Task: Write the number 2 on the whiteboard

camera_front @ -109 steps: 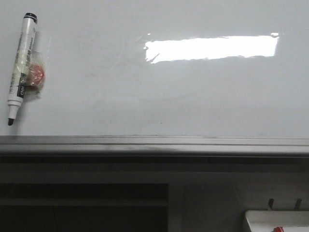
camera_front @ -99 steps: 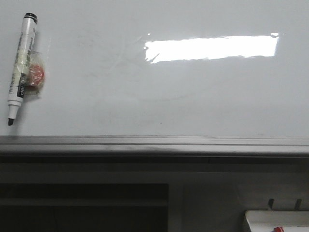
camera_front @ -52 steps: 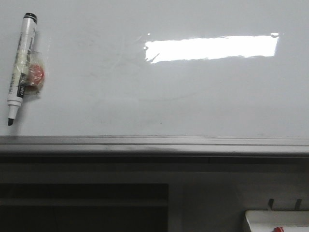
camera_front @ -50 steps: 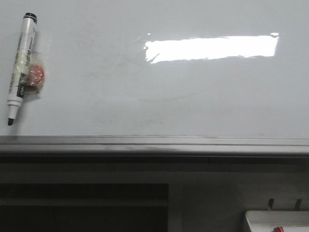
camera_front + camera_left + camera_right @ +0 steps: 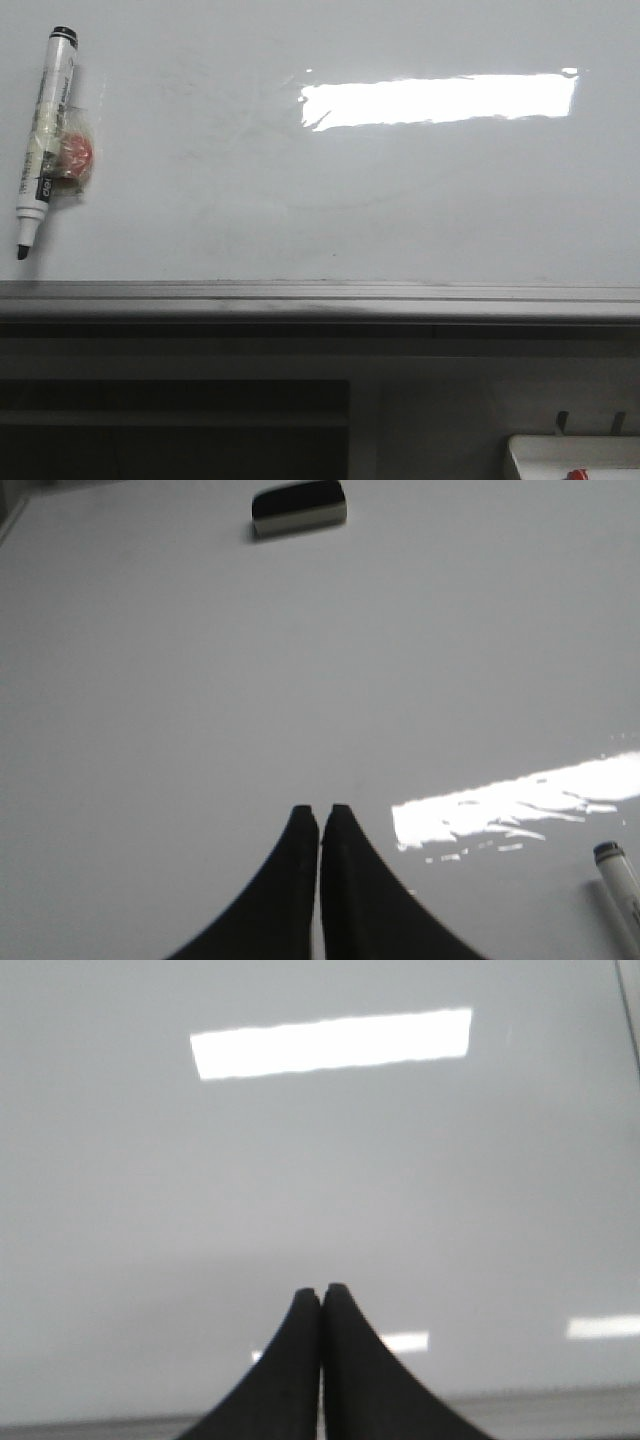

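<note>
One glossy whiteboard [image 5: 400, 200] filled the front view, bare of any digit, with one black-capped marker [image 5: 42, 140] lying at its left. Two pincers, the left pincer [image 5: 320, 815] and right pincer [image 5: 321, 1292], had dark tapered fingers pressed together, holding nothing.

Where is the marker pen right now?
In the front view the marker lies on the whiteboard at its far left, tip toward the grey bottom rail, with a small red thing right beside it.
</note>
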Motion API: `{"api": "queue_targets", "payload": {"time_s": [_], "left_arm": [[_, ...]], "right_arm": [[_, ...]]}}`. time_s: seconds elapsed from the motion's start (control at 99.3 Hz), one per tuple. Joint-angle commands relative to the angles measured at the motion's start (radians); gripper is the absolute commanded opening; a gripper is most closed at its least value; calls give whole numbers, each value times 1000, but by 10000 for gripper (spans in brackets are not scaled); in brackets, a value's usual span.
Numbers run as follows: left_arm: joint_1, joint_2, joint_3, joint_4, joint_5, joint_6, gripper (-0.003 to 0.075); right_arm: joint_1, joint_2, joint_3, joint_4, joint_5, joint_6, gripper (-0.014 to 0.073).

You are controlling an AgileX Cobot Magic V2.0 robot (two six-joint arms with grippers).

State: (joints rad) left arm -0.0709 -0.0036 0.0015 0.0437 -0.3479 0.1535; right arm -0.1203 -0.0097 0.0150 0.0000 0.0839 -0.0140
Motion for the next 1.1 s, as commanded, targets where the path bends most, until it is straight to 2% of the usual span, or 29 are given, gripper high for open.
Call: {"api": "queue_targets", "payload": {"time_s": [0.0, 0.242, 0.473, 0.534, 0.604, 0.675, 0.846, 0.896, 0.987, 1.087], "left_arm": [[3, -27, 11, 0, -112, -9, -20], [3, -27, 9, 0, -117, -9, -20], [3, -27, 9, -6, -185, -9, -20], [3, -27, 5, -22, -178, -9, -20], [3, -27, -13, -23, -142, -40, -21], [5, -27, -72, -26, -49, -51, -21], [8, 25, -308, -26, 397, -51, -21], [8, 53, -362, -36, 485, -51, -20], [8, 106, -420, -81, 544, -51, -20], [8, 150, -433, -145, 542, -51, -15]], "right_arm": [[-3, -19, 23, 0, -168, -3, -53], [-3, -19, 23, 0, -266, -3, -53], [-3, -19, 23, 0, -318, -3, -53], [-3, -19, 15, 6, -301, 7, -53], [2, -19, -19, 6, -192, 60, -53], [12, -19, -78, 6, -65, 60, -53], [12, 37, -263, 6, 284, 60, -53], [12, 60, -310, 9, 359, 60, -53], [12, 87, -364, 65, 385, 60, -53], [12, 94, -367, 113, 346, 60, -53]]}}
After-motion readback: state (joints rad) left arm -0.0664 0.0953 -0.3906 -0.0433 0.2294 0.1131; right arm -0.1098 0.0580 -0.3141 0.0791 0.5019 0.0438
